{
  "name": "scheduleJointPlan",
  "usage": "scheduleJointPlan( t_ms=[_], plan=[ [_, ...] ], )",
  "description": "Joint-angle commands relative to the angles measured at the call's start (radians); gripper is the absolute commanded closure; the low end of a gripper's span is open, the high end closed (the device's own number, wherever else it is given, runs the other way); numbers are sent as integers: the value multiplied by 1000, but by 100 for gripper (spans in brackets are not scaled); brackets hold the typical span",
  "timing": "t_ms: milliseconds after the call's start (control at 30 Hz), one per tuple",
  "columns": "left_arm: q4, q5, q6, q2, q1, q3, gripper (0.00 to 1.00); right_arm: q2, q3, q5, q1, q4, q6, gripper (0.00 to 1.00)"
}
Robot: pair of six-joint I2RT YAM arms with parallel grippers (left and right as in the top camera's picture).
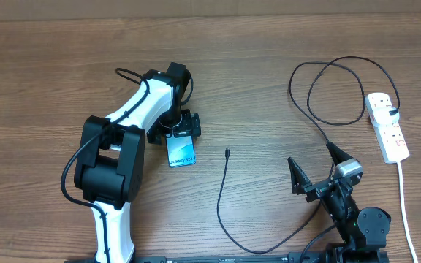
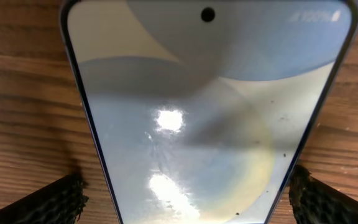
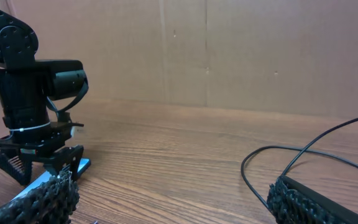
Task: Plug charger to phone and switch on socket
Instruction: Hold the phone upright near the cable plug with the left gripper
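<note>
Straddling the phone (image 1: 183, 153), the left pincer (image 1: 184, 135) gapes wide, apparently gripping nothing. The charger tip (image 1: 226, 152) lies near the phone, toward the open, empty right pincer (image 1: 309, 152).

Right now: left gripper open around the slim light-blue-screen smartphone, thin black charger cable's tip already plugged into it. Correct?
Not quite. The thin black charger cable's tip is not plugged in: it lies loose on the wooden table, apart from the smartphone, as the overhead view shows. The rest holds: the left gripper is open around the smartphone.
</note>
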Motion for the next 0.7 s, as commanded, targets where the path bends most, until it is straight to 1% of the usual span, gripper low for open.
scheduleJointPlan(
  t_ms=[0, 100, 133, 200, 333, 400, 533, 667],
  plan=[
    [43, -34, 3, 51, 6, -24, 0, -8, -10, 7, -1, 2, 2, 0],
    [53, -19, -8, 51, 6, -24, 0, -8, -10, 7, -1, 2, 2, 0],
    [56, -11, -8, 51, 6, -24, 3, -8, -10, 6, -1, 2, 2, 0],
    [49, 0, -8, 51, 6, -25, 5, -8, -10, 6, -1, 2, 2, 0],
    [5, 24, -8, 51, -2, -33, 4, -8, -10, 6, -1, 2, 2, 0],
    [8, 23, -7, 51, -13, -43, 3, -8, -10, 7, -1, 2, 2, 0],
    [19, 26, -12, 51, -18, -47, 5, -8, -10, 7, -1, 2, 2, 0],
    [6, 32, -12, 51, -19, -47, 11, -8, -10, 6, -1, 2, 2, 0]
  ],
)
